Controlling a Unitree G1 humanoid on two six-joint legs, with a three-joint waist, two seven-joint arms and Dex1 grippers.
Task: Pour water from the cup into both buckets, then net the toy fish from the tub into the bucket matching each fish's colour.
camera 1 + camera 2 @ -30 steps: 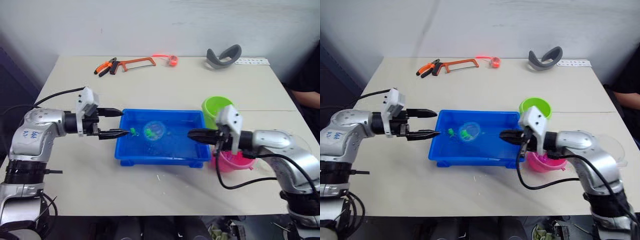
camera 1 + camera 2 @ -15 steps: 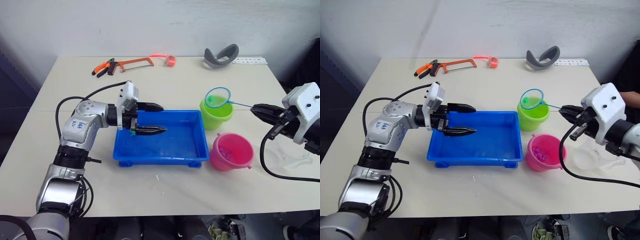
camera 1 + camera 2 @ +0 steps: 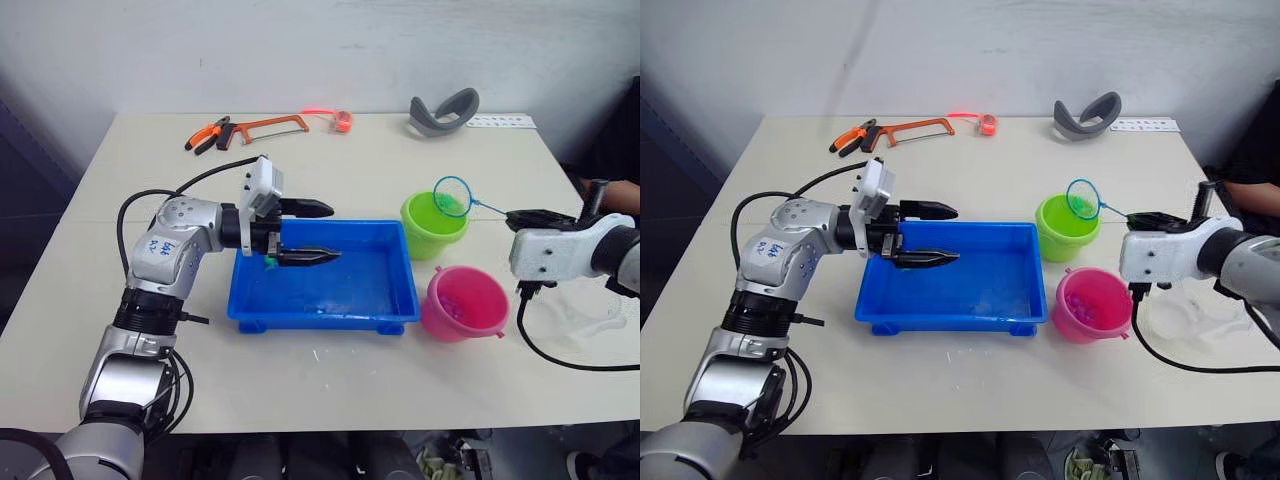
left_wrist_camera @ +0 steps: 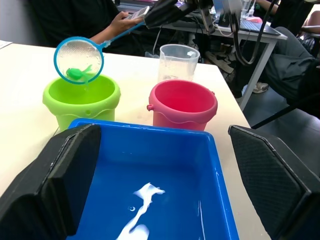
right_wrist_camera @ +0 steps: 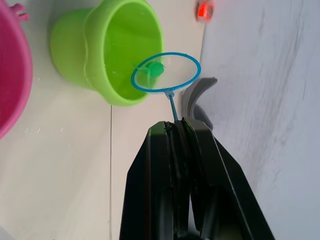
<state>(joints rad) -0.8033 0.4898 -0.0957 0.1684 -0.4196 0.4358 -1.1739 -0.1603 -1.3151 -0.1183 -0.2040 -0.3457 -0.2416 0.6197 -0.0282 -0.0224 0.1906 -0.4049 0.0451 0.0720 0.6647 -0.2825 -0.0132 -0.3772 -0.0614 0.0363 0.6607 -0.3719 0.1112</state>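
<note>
In the head views, the net (image 3: pixel 451 195) is held over the green bucket (image 3: pixel 433 225) by the right gripper (image 3: pixel 527 216), which is pinched shut on its handle. The pink bucket (image 3: pixel 463 303) is seen beside the blue tub (image 3: pixel 325 290) on the tabletop (image 3: pixel 350 165). The left gripper (image 3: pixel 318 231) is spread wide over the tub.

In the left wrist view, a green fish (image 4: pixel 78 73) is seen in the net, and the cup (image 4: pixel 178 61) behind the pink bucket.

In the right wrist view, the net's handle is squeezed by the black fingers (image 5: pixel 172 165).

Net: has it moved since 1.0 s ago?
Yes. The net was down in the tub then; now it is out, held by the right gripper above the green bucket's right rim.
</note>
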